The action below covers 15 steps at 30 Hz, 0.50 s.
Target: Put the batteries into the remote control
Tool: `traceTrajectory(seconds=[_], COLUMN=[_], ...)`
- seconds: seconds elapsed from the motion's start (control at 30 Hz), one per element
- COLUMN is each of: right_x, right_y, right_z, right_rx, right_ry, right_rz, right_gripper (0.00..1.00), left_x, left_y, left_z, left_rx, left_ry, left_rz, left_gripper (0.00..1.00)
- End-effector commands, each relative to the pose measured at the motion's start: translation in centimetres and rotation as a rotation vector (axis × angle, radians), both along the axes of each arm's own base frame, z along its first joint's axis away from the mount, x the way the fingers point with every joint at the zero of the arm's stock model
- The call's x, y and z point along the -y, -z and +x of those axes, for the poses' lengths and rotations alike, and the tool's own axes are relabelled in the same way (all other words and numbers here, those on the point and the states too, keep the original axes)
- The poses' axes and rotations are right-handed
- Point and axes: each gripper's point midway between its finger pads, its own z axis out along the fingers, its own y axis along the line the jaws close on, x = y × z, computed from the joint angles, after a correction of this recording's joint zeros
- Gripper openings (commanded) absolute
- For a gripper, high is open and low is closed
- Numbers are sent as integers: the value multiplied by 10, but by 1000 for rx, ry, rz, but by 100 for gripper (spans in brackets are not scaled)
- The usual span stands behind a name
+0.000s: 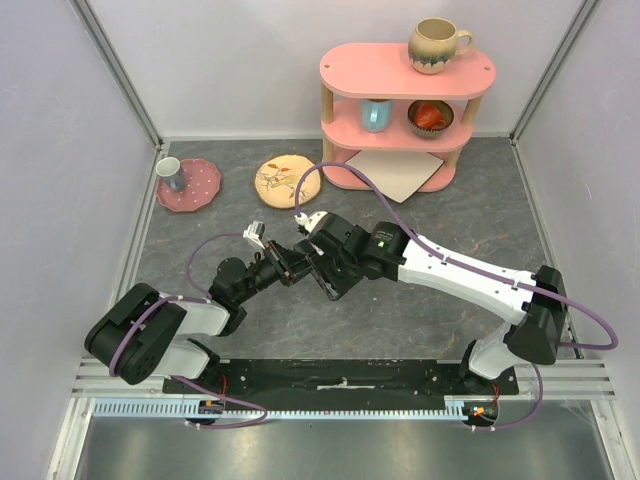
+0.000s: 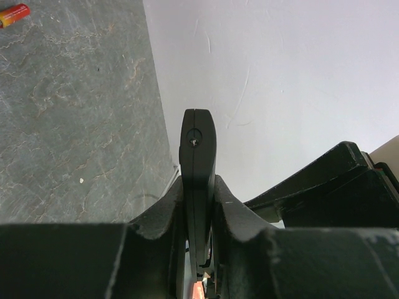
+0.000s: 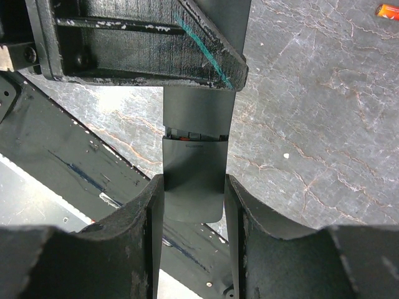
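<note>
Left gripper is clamping the remote — right gripper is pinching its cover, not yet shut, red showing inside; one battery is lying loose, upper right.

Top view is bright and even, lit from above, with soft shadows on the table, all sharp. In the left wrist view the wall is nearly blown out and the remote control is dark and slightly soft against it. Right wrist view has a glare patch on the table; the near foreground is black, its detail crushed.
</note>
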Motion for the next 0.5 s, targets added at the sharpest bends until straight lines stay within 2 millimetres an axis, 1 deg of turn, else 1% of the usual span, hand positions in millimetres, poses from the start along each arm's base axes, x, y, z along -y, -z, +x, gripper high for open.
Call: traceTrajectory(seconds=[0.0, 0.47], right_x=[-4, -4], right_y=[-6, 4], right_z=[1, -2], right_rx=[17, -1], right_ry=[12, 18], right_rz=[34, 32], right_gripper=[16, 17], left_x=[2, 2], left_y=[-32, -44], left_z=[3, 2], left_rx=[68, 85], left_ry=[-3, -2], left_rz=[-79, -102], left_gripper=[2, 2])
